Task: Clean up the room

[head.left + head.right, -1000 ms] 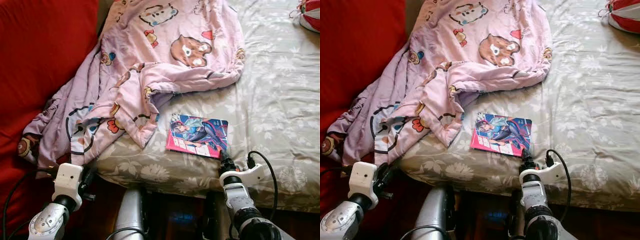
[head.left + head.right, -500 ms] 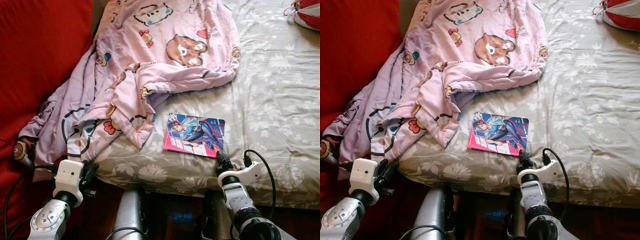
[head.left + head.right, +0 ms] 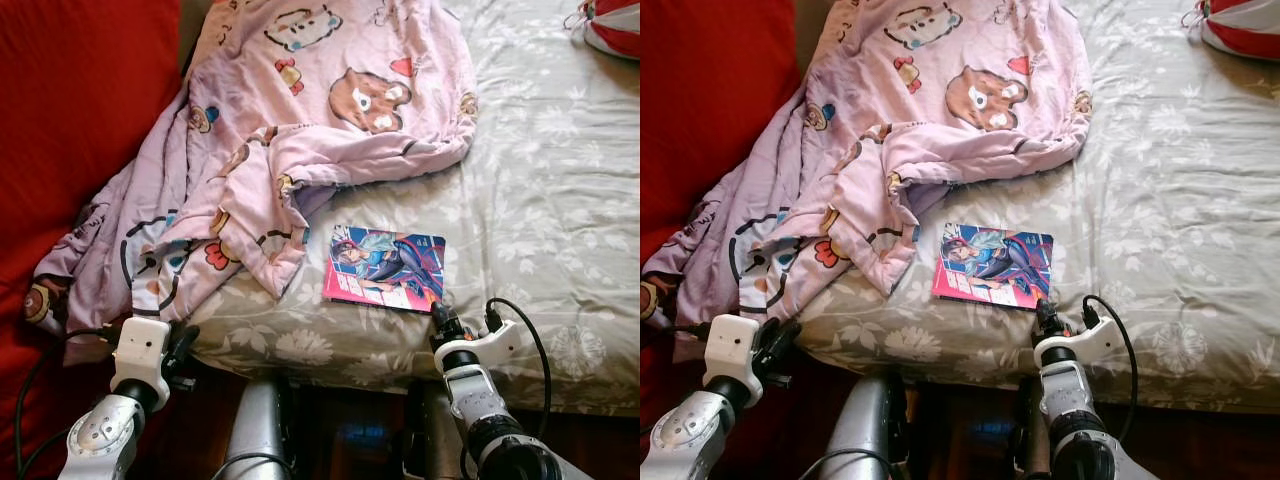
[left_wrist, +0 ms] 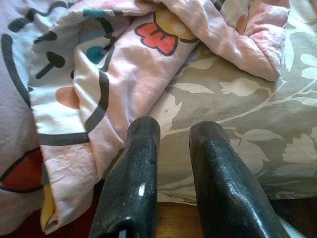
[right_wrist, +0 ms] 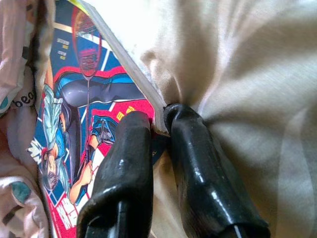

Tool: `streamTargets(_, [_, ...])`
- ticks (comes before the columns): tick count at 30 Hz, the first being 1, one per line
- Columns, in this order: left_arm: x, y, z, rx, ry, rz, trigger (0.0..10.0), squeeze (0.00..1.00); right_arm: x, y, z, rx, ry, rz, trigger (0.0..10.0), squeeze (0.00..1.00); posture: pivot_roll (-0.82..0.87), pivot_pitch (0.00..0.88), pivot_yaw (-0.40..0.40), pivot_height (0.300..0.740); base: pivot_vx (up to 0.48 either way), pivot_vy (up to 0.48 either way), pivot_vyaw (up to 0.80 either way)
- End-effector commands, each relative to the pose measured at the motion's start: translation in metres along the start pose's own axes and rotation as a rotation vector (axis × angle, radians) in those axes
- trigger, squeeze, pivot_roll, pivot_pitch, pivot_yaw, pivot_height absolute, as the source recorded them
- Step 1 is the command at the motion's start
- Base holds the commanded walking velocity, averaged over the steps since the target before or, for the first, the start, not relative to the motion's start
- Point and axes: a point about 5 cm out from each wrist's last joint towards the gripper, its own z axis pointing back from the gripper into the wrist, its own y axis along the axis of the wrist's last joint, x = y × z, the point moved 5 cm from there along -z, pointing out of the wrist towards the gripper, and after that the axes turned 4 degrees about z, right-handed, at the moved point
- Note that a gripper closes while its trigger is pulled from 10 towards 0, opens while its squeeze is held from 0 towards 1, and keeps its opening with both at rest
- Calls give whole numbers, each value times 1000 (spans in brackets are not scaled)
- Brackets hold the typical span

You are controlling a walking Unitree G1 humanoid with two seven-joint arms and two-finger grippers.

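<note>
A thin comic book [image 3: 385, 281] lies flat on the floral bed sheet [image 3: 560, 200], near the bed's front edge and just beside the loose corner of a rumpled pink cartoon blanket [image 3: 300, 130] that spills off the bed against a red cushion [image 3: 70, 120]; the right pincer [image 5: 157, 130] has reached the book's near corner, one finger resting on the cover and the other under the edge with sheet bunched against it, the two closed to a narrow slot on that corner; whether the hold is firm I cannot tell; the left pincer [image 4: 173, 144] hangs low at the bed's front beside the blanket's hanging fold, its fingers a small gap apart and holding nothing; the book looks light and glossy, so slippery, and limp enough to droop if lifted by one corner; a hold further in along the spine or the near edge would likely keep it flatter, and the soft sheet may get pinched along with it; a red-and-white bundle [image 3: 610, 25] sits at the far corner of the bed, well apart
</note>
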Motion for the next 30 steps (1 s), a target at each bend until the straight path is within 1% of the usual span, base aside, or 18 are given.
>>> streamTargets(1, [-2,-13,3,-41,13,-15,10000,0,2,-19,4,-48,-20,39,0,0,261,281,94,601,0,0,0])
streamTargets(2, [-2,-13,3,-41,13,-15,10000,0,2,-19,4,-48,-20,39,0,0,261,281,94,601,0,0,0])
streamTargets(3, [-2,-13,2,-39,14,-13,10000,0,5,-16,6,-27,-36,76,0,0,247,271,88,601,0,0,0])
streamTargets(4, [-2,-13,-1,-36,16,-7,10000,0,7,-13,9,6,-39,147,0,0,237,263,87,601,0,0,0])
streamTargets(7, [1,-14,-7,-33,14,2,10000,0,4,-10,13,46,-1,242,0,0,223,249,84,601,0,0,0])
streamTargets(9, [5,-13,-14,-25,5,11,10000,0,6,0,19,122,10,287,0,0,200,231,80,601,0,0,0])
streamTargets(12, [8,-12,-22,-18,0,19,10000,0,11,14,27,208,-14,320,0,0,179,213,73,601,0,0,0])
streamTargets(14, [9,-12,-25,-13,0,24,10000,0,10,18,32,243,-13,354,0,0,170,201,68,601,0,0,0])
streamTargets(15, [12,-12,-29,-9,0,30,10000,0,9,26,37,289,-24,377,0,0,160,191,62,601,0,0,0])
streamTargets(18, [17,-12,-35,-6,-1,40,10000,0,16,43,45,374,-104,360,0,0,140,176,52,601,0,0,0])
streamTargets(22, [19,-12,-37,-4,-2,44,10000,0,17,51,47,403,-121,373,0,0,136,170,50,601,0,0,0])
streamTargets(23, [20,-12,-39,-2,-1,48,10000,0,14,58,48,425,-121,396,0,0,129,161,46,601,0,0,0])
streamTargets(24, [20,-12,-39,-2,-1,48,10000,0,14,58,48,425,-121,396,0,0,129,161,46,601,0,0,0])
streamTargets(25, [22,-12,-43,1,3,51,10000,0,2,70,46,460,-96,473,0,0,119,152,39,601,0,0,0])
streamTargets(26, [22,-12,-43,1,3,51,10000,0,2,70,46,460,-96,473,0,0,119,152,39,601,0,0,0])
streamTargets(28, [23,-14,-47,3,11,58,10000,0,-22,80,39,476,-29,585,0,0,101,136,28,601,0,0,0])
streamTargets(29, [24,-14,-48,3,14,61,10000,0,-30,81,37,481,-7,608,0,0,101,136,28,601,0,0,0])
streamTargets(30, [24,-15,-49,6,18,63,10000,0,-37,82,37,480,8,635,2549,0,95,127,23,601,0,0,0])
